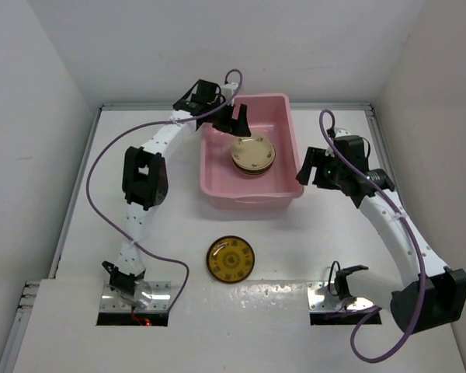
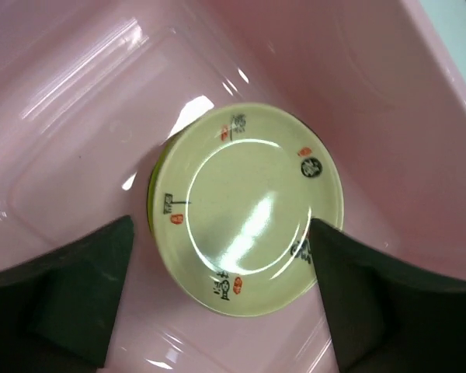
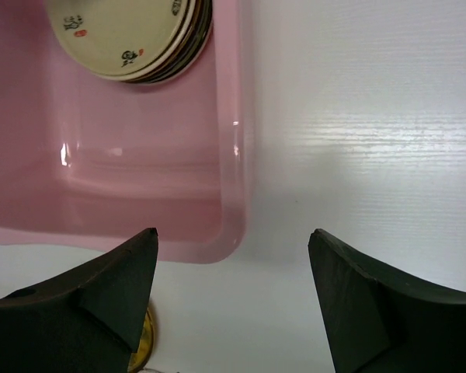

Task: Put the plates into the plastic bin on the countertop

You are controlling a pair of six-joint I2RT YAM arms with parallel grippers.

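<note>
The pink plastic bin [image 1: 248,200] stands on the white countertop [image 1: 334,256] at the back middle. A stack of plates [image 1: 253,154] lies inside it, topped by a cream plate with dark blotches [image 2: 248,194]; a lime green edge [image 2: 151,198] shows under it. One amber-yellow patterned plate [image 1: 231,259] lies on the countertop in front of the bin. My left gripper [image 1: 229,128] hovers open and empty above the stack [image 2: 220,224]. My right gripper [image 1: 305,169] is open and empty just right of the bin's near right corner [image 3: 234,233].
The right wrist view shows the bin's wall [image 3: 140,171], the stack [image 3: 128,35], bare countertop [image 3: 357,116] and a sliver of the amber plate [image 3: 144,342]. White walls enclose the table. Purple cables trail from both arms.
</note>
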